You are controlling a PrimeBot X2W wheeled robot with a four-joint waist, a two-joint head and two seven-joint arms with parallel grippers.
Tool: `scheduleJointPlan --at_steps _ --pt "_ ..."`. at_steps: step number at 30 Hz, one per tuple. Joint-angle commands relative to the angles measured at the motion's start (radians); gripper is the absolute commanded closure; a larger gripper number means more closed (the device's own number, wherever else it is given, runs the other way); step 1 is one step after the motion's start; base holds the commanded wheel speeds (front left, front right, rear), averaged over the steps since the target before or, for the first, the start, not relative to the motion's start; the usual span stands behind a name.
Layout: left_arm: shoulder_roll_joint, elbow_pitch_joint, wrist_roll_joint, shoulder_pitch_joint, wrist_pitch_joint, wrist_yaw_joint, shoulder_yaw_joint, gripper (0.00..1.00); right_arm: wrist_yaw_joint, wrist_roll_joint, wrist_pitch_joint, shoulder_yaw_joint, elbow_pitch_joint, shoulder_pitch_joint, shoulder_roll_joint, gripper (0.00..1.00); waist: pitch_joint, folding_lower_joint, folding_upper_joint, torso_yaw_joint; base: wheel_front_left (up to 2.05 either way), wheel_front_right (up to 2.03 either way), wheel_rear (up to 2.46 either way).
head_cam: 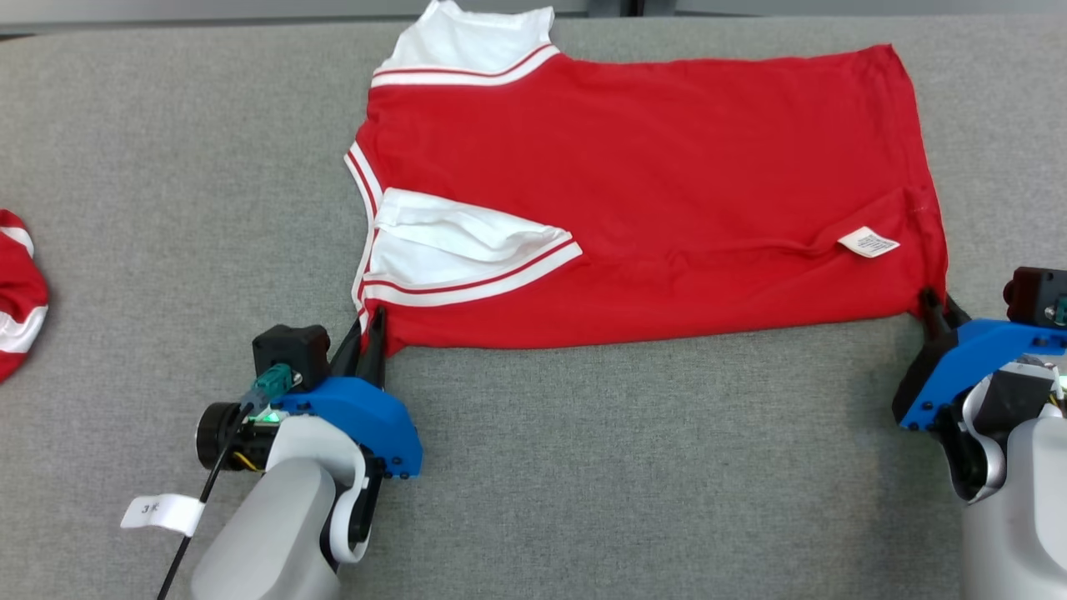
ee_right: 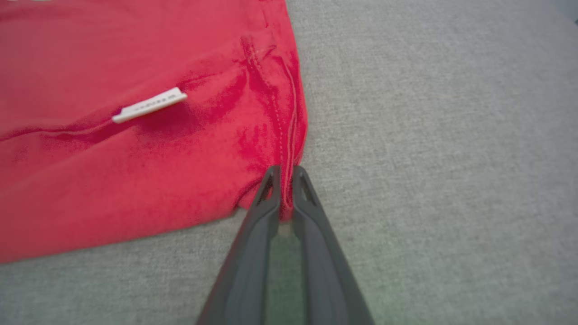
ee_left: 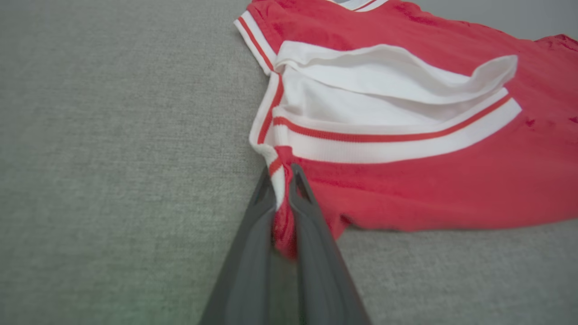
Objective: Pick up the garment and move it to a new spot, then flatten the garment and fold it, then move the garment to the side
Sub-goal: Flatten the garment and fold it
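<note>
On the grey table, the red garment lies spread from 10 to 2 o'clock; left gripper pinches its 7 o'clock collar corner, right gripper its 5 o'clock hem corner. Thin pinches: a fast lift could slip 1 corner, bunching the fold.

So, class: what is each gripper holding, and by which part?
Both hold the red shirt: left gripper pinches its near striped-trim corner, right gripper its near hem corner.

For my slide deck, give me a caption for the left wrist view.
Left gripper pinching the striped neckline corner of the red-and-white shirt, which lies on the grey surface.
</note>
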Motion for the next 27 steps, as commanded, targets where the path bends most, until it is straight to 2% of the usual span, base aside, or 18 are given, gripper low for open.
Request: scheduleJointPlan --at_steps 1,6,10,14,21,24,25,26,27 --pt "0.003 0.011 -0.003 0.018 0.000 -0.002 -0.004 1.00 0.000 0.008 -0.006 -0.002 0.006 0.009 -0.003 1.00 -0.009 -0.0001 0.0000 -0.005 0.00 0.00 0.00" --pt "0.017 -0.047 -0.028 0.070 -0.025 0.010 0.022 1.00 0.000 0.060 -0.050 0.007 -0.024 0.063 -0.003 1.00 -0.065 -0.0001 0.0000 -0.016 0.00 0.00 0.00" --pt "0.041 -0.140 -0.052 0.164 -0.012 0.038 0.036 1.00 0.000 0.109 -0.057 0.024 -0.078 0.139 -0.004 1.00 -0.113 -0.0001 0.0000 -0.023 0.00 0.00 0.00" --pt "0.090 -0.280 -0.047 0.279 0.036 0.093 0.035 1.00 0.000 0.152 -0.030 0.026 -0.145 0.236 -0.003 1.00 -0.152 -0.0001 0.0000 -0.020 0.00 0.00 0.00" --pt "0.142 -0.541 -0.042 0.485 0.146 0.198 -0.005 1.00 0.000 0.218 0.041 0.002 -0.253 0.393 -0.004 1.00 -0.181 -0.0001 0.0000 -0.003 0.00 0.00 0.00" --pt "0.155 -0.608 -0.043 0.544 0.175 0.223 -0.018 1.00 0.000 0.240 0.069 0.003 -0.288 0.443 -0.003 1.00 -0.182 -0.0001 0.0000 0.000 0.00 0.00 0.00" --pt "0.161 -0.620 -0.044 0.556 0.181 0.227 -0.021 0.97 0.000 0.245 0.080 0.006 -0.295 0.457 -0.004 0.95 -0.182 -0.0001 0.0000 0.000 0.00 0.00 0.00" --pt "0.168 -0.628 -0.042 0.565 0.187 0.229 -0.024 0.64 0.000 0.252 0.092 0.010 -0.301 0.469 -0.003 0.63 -0.181 -0.0001 0.0000 0.000 0.00 0.00 0.00" --pt "0.174 -0.633 -0.038 0.570 0.190 0.233 -0.026 0.00 0.000 0.259 0.105 0.011 -0.304 0.479 -0.003 0.00 -0.181 -0.0001 0.0000 -0.001 0.00 0.00 0.00"
